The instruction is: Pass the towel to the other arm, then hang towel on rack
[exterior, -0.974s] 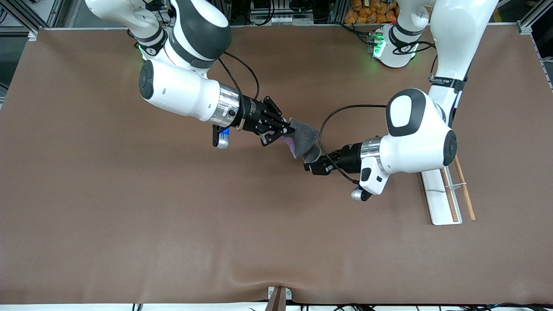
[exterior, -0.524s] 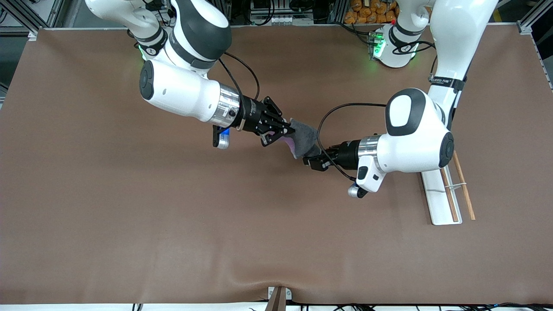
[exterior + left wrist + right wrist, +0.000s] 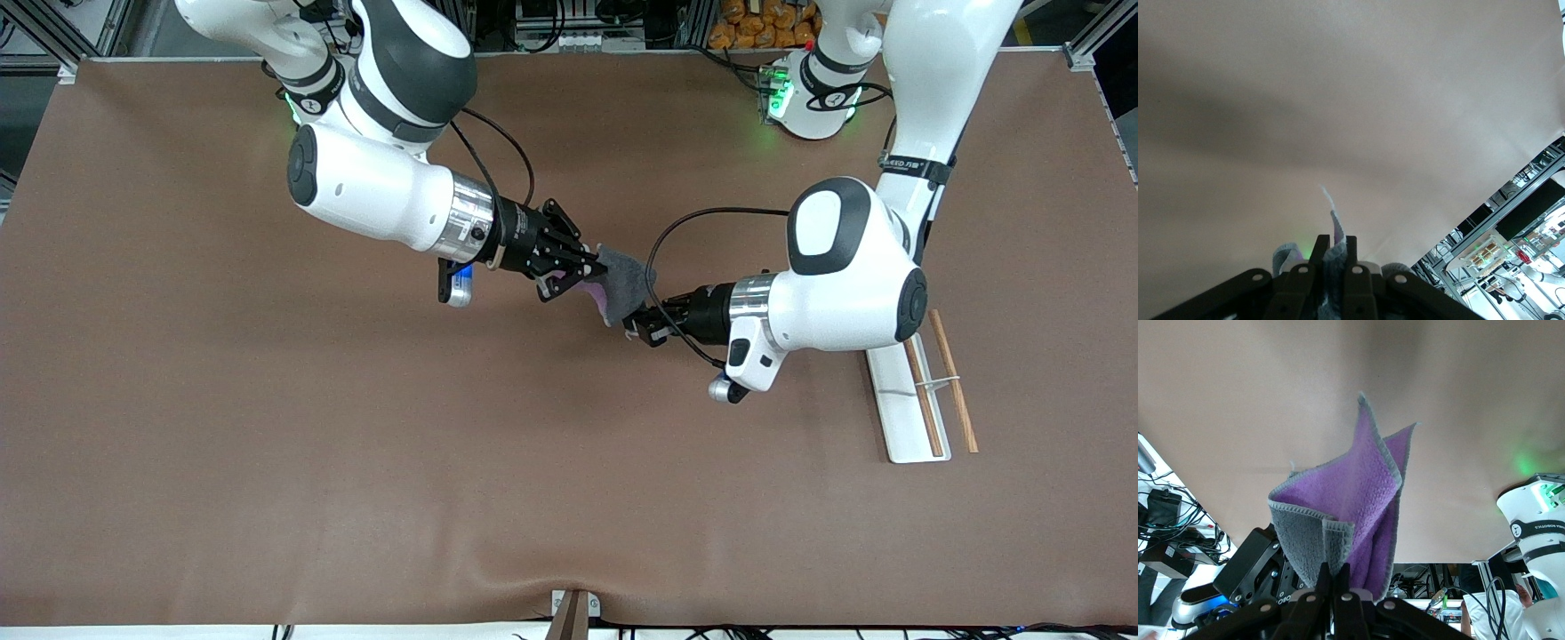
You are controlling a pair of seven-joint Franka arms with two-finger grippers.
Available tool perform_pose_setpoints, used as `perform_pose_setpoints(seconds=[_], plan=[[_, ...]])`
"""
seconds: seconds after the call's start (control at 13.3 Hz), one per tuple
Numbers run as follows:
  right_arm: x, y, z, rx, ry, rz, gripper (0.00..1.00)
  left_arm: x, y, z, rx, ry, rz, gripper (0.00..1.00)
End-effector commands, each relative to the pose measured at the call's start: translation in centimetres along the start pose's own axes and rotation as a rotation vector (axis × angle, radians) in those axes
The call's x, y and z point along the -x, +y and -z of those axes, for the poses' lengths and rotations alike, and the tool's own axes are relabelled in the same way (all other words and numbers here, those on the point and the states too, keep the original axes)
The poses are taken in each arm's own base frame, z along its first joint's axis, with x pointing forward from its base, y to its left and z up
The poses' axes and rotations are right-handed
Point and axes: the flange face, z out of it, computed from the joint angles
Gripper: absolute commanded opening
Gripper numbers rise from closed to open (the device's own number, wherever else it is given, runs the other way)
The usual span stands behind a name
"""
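Over mid-table, the left gripper (image 3: 638, 325) has moved in and pinched its fingers onto the towel (image 3: 622, 286), which the right gripper (image 3: 582, 267) still clamps, so the handover looks half done, the rack (image 3: 898, 404) waiting near the left arm's base. The right wrist view shows the towel's purple face (image 3: 1358, 493); the left wrist view shows only a sliver (image 3: 1335, 250) between closed fingers.

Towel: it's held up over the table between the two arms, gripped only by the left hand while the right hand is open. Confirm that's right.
Not quite. The towel is up over the table between the arms, but the right hand is shut on it too, as the right wrist view shows; the left hand pinches its other end in the left wrist view. The rack waits at the left arm's end of the table.
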Motion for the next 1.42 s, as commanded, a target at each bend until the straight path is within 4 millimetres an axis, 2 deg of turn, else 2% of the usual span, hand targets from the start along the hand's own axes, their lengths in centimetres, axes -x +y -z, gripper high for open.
perform_pose_setpoints(seconds=[0.0, 0.07, 0.22, 0.45, 0.67, 0.82, 0.9, 1.12, 1.35], plan=[[0.5, -0.5, -0.2, -0.006, -0.016, -0.002, 0.74, 0.6, 0.3, 1.1, 0.02, -0.013, 0.017, 0.0], [0.6, -0.4, -0.3, -0.005, -0.01, 0.005, 1.0, 0.7, 0.4, 1.2, 0.021, -0.011, 0.011, 0.0], [0.6, -0.4, -0.2, -0.005, -0.012, 0.002, 1.0, 0.6, 0.4, 2.1, 0.027, 0.002, 0.011, 0.0], [0.3, -0.8, 0.5, -0.015, -0.012, 0.0, 1.0, 0.1, -0.2, 6.0, 0.044, 0.018, -0.008, 0.0], [-0.4, -1.5, 1.5, -0.025, -0.009, -0.001, 1.0, -0.5, -1.3, 10.4, 0.039, 0.017, -0.182, 0.0], [-0.6, -1.7, 2.3, -0.022, -0.002, 0.008, 1.0, -1.4, -2.5, 11.9, 0.032, 0.01, -0.293, 0.0], [-0.6, -1.7, 2.8, -0.025, 0.016, 0.038, 1.0, -1.7, -2.9, 12.0, -0.006, 0.031, -0.345, 0.0], [-1.3, -1.9, 5.1, 0.016, 0.04, 0.132, 1.0, -1.5, -3.2, 11.2, -0.262, 0.131, -0.551, 0.0], [-2.7, -2.3, 8.7, 0.082, 0.04, 0.22, 1.0, -2.0, -3.2, 12.7, -0.388, 0.189, -0.717, 0.0]])
